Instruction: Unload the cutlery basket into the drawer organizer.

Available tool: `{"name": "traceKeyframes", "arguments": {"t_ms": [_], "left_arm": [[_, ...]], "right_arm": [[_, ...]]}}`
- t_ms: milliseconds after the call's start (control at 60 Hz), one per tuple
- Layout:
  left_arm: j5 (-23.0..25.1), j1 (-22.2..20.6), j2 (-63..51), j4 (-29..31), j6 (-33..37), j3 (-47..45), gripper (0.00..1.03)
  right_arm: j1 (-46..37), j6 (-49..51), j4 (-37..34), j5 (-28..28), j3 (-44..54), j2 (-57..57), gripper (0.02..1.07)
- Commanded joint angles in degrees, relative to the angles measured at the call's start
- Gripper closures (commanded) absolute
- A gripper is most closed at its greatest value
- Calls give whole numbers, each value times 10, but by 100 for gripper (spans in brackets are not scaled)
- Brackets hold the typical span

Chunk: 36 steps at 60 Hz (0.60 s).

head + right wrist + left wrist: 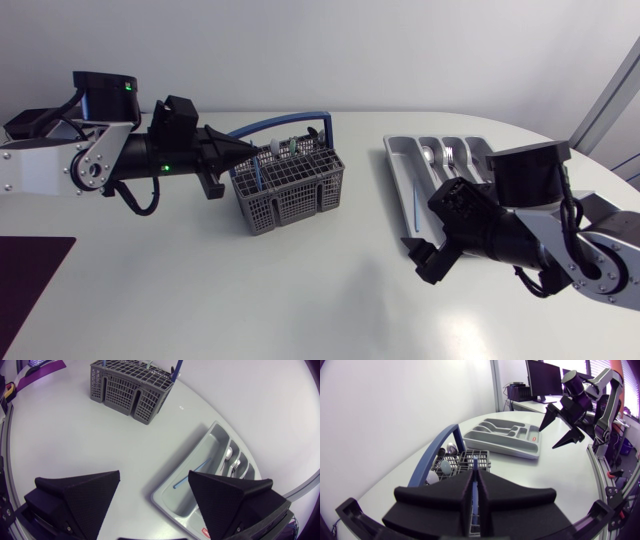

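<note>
Pincer of the left arm (475, 475), two matte black wedges, is clamped on a slim blue handle (475, 463) rising from the grey plastic lattice basket (290, 190), which sits near the far edge of the smooth white counter (200, 290). Right pincer (154, 474) hangs spread wide, holding nothing, above the glossy grey moulded organizer (397, 165) toward the far right corner, where shiny metal spoons (228, 453) lie.

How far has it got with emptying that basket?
Done: the grey plastic drawer organizer holds a silver spoon, a silver fork and a thin blue utensil. In hand: the left gripper is shut on a thin blue handle standing in the grey mesh cutlery basket. Left: that piece plus a few spoon-like pieces in the basket. The open right gripper hovers empty over the organizer.
</note>
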State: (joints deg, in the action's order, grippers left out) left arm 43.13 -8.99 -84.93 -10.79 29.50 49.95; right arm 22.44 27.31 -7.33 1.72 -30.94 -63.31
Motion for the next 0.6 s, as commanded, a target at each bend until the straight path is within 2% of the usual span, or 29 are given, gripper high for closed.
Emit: {"name": "traceKeyframes", "arguments": {"t_ms": [0, 367, 583], "left_arm": [[10, 3, 25, 2, -20, 21, 100], [4, -15, 119, 68, -38, 27, 100], [-5, -20, 148, 75, -73, 32, 100]], "right_arm": [[6, 11, -5, -1, 12, 7, 9], [9, 14, 5, -8, 15, 49, 7], [41, 6, -25, -7, -6, 108, 7]]}}
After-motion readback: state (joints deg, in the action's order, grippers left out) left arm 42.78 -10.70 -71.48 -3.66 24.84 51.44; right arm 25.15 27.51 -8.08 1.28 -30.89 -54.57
